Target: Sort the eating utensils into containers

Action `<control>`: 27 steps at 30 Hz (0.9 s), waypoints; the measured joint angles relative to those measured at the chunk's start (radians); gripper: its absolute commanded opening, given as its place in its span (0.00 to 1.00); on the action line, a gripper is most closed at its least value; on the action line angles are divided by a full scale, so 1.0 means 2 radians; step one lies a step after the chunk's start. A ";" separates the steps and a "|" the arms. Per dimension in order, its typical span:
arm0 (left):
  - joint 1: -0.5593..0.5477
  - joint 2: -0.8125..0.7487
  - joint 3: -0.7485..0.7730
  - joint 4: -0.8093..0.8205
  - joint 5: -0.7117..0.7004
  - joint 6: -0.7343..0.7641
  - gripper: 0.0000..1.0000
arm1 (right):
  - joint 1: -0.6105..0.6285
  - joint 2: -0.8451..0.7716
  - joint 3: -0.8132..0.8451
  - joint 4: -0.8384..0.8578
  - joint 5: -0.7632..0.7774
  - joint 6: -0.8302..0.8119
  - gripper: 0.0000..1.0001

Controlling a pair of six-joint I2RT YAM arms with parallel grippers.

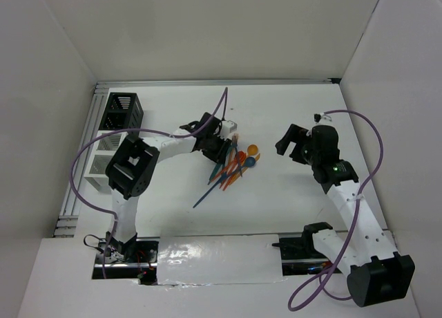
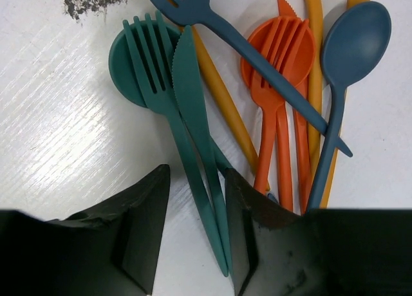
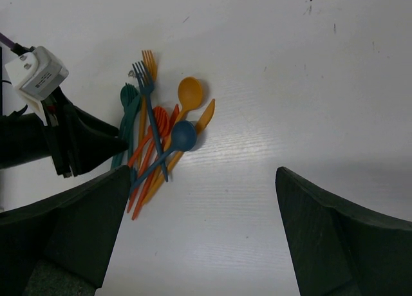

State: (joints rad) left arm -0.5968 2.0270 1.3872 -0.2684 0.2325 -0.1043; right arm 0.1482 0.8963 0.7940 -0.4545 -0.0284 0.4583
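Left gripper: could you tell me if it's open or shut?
Open: the left gripper straddles the teal knife and teal fork handles, table showing beside them.

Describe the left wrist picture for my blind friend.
The open left claw straddles the handles of a teal fork and teal knife. Beside them an orange fork, dark blue spoon and dark blue fork lie piled on the white table.

Bright, even overhead light with soft shadows.
The white counter (image 1: 290,193) is evenly lit, and a glossy strip (image 1: 214,257) at its near edge throws glare. Close up, sheen streaks the counter, and the right gripper (image 3: 205,177) looks dark and soft-edged.
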 measured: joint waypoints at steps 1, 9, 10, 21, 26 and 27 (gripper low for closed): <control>-0.001 0.000 0.000 0.000 -0.002 0.000 0.47 | 0.000 0.000 0.000 -0.001 0.001 0.001 1.00; -0.009 0.007 0.003 0.009 -0.023 -0.001 0.16 | 0.000 -0.004 -0.001 -0.008 0.009 0.001 1.00; -0.009 0.007 0.003 0.010 -0.023 -0.002 0.12 | 0.000 -0.005 -0.001 -0.009 0.009 0.001 1.00; -0.009 -0.006 -0.004 0.015 -0.022 -0.004 0.00 | 0.000 -0.009 -0.002 -0.014 0.011 0.001 1.00; 0.007 -0.039 -0.009 -0.010 -0.003 -0.016 0.00 | 0.000 -0.009 -0.005 -0.014 0.009 0.001 1.00; 0.014 -0.048 -0.009 -0.012 0.004 -0.018 0.00 | 0.000 -0.009 -0.007 -0.015 0.009 0.001 1.00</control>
State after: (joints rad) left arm -0.5690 1.9305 1.3701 -0.2932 0.2398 -0.1406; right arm 0.1482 0.8776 0.7807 -0.4839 -0.0113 0.4603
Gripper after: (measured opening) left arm 0.142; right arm 0.998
